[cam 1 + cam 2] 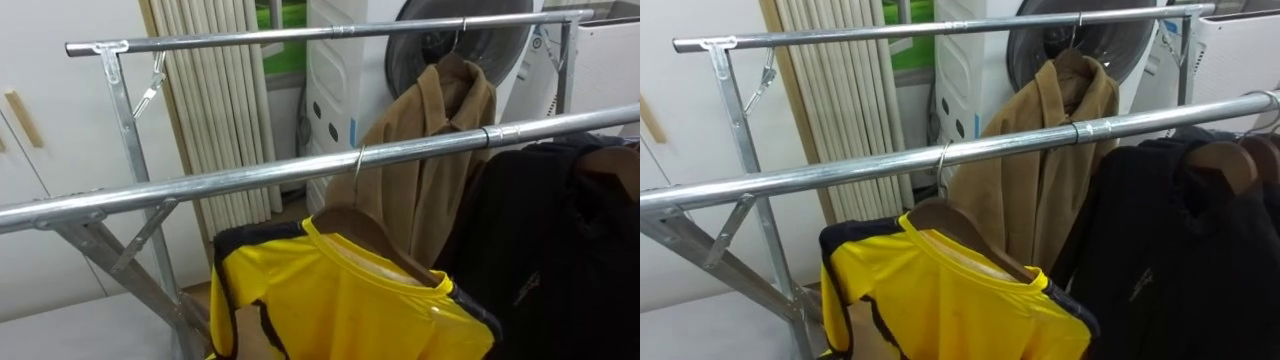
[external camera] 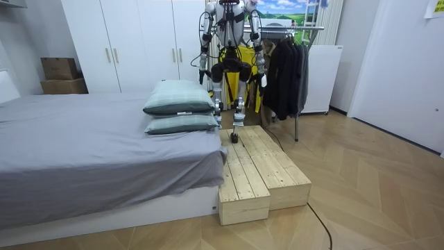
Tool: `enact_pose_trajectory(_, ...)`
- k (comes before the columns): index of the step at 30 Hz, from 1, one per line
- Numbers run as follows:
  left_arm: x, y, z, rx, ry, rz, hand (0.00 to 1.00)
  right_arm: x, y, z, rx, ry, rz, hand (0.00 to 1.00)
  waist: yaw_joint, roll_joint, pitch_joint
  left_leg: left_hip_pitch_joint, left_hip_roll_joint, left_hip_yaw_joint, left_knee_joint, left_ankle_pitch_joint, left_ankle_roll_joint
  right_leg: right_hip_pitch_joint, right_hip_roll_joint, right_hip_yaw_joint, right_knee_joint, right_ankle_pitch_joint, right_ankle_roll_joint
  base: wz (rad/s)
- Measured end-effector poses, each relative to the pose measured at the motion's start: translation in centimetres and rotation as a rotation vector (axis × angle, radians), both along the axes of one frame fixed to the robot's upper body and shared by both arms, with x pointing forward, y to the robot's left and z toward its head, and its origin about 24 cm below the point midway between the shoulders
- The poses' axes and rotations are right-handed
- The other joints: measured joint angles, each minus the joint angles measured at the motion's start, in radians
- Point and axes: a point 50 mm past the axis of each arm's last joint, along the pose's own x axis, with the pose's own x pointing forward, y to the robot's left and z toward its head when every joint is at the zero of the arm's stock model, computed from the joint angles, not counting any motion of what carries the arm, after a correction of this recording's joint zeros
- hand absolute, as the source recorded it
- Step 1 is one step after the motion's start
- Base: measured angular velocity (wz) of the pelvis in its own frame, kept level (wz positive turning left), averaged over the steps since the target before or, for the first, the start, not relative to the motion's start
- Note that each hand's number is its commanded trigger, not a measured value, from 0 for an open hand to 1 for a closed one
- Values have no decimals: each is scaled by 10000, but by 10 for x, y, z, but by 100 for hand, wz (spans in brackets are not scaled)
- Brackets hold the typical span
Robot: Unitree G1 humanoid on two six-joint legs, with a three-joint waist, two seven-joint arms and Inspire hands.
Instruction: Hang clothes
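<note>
A yellow shirt [image 1: 350,310] with dark trim hangs on a wooden hanger [image 1: 372,238]. The hanger's metal hook [image 1: 357,166] sits over the near rail [image 1: 230,180] of the metal clothes rack. A brown coat [image 1: 430,170] hangs from the far rail [image 1: 300,35], and black garments [image 1: 550,250] hang on the near rail to the right. In the room view I stand on a wooden platform [image 2: 260,167], facing the rack. My left hand [image 2: 202,75] and right hand [image 2: 261,72] hang down at my sides, apart from the clothes.
A bed [image 2: 90,153] with two stacked pillows [image 2: 180,107] lies at the room view's left, against the platform. White wardrobes [image 2: 132,42] stand behind it. A white appliance [image 1: 335,90] and a washing machine stand behind the rack.
</note>
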Motion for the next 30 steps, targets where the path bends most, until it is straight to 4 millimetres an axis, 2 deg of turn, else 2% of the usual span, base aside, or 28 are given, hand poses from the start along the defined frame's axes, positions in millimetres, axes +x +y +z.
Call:
enact_pose_trajectory(14,1,-1,0,-7,-18,-18,0,10,0,1,-34,-208,530,0,1,12,4,-31,-4,-85,58,0,1,7,-30,-73,28,3,-11,0)
enact_pose_trajectory(17,2,-1,0,-13,-85,-14,0,17,-1,1,-184,-243,1209,0,171,43,5,-41,24,-69,65,-2,-1,-4,-58,-236,10,30,-54,0)
enact_pose_trajectory(19,6,-2,1,-7,-235,-99,0,24,-2,3,-344,-400,1929,0,247,127,-42,-152,38,-210,90,-2,-5,-31,-118,-462,-14,25,-84,24)
enact_pose_trajectory(20,9,-5,1,-41,-397,-138,0,29,-4,4,-457,-443,2323,0,280,111,-31,-263,26,-403,125,-1,-7,-72,-178,-631,-5,11,-103,51)
enact_pose_trajectory(22,15,-8,1,-111,-584,-286,0,35,-5,5,-647,-439,2977,0,331,164,-58,-560,9,-668,320,3,-17,-164,-340,-1114,15,-16,-176,66)
enact_pose_trajectory(23,20,-10,2,-156,-742,-358,0,37,-7,5,-790,-394,3317,0,402,184,-58,-781,35,-717,572,15,-38,-181,-471,-1539,-5,11,-318,109)
enact_pose_trajectory(24,27,-11,3,-230,-929,-477,0,38,-8,6,-903,-344,3587,0,403,181,-55,-1123,63,-647,861,50,-87,-192,-670,-2089,5,-77,-358,126)
enact_pose_trajectory(25,31,-13,3,-271,-1038,-516,0,39,-9,6,-974,-329,3719,0,403,176,-52,-1277,94,-482,973,88,-108,-198,-770,-2374,21,-155,-352,159)
enact_pose_trajectory(27,43,-19,6,-491,-1432,-783,0,44,-13,7,-1315,-216,4240,0,408,85,-2,-1619,304,677,1134,453,-123,-154,-1292,-3602,26,-566,-252,185)
enact_pose_trajectory(28,46,-22,6,-600,-1568,-792,0,46,-16,8,-1558,-146,4423,0,461,98,-3,-1701,457,1297,1358,536,-75,-117,-1513,-4216,79,-729,-220,162)
enact_pose_trajectory(29,46,-23,6,-645,-1555,-800,0,47,-17,9,-1699,-106,4535,0,486,102,-6,-1720,502,1612,1587,503,-33,-111,-1614,-4490,151,-821,-212,151)
enact_pose_trajectory(30,44,-24,5,-734,-1477,-804,0,47,-20,9,-1856,-33,4623,0,520,98,-4,-1713,622,2098,1914,458,-12,-106,-1812,-4987,299,-972,-171,149)
